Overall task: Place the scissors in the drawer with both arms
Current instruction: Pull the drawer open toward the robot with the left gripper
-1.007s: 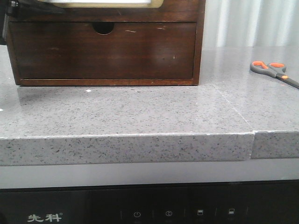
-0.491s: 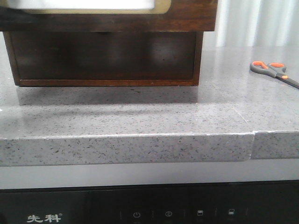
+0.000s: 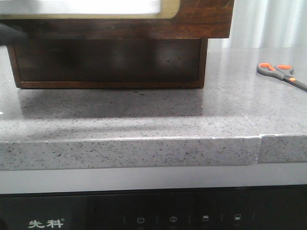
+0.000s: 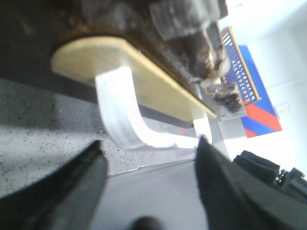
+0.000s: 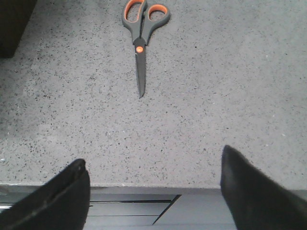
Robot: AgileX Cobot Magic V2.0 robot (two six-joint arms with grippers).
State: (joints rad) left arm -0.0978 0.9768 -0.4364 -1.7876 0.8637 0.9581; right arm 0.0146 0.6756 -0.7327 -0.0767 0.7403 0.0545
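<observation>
Black appliance panel [image 3: 153,211] below the grey countertop [image 3: 129,120] — white Chinese characters "先科" [image 3: 45,224] at its left end; small unreadable icons to their right. Nothing else legible.

A speckled grey stone countertop [image 3: 144,120] sits above a black appliance panel [image 3: 153,213] with white symbols.

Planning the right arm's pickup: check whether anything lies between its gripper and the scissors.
Nothing visible does. In the right wrist view only bare grey countertop lies between the open right gripper and the scissors.
</observation>
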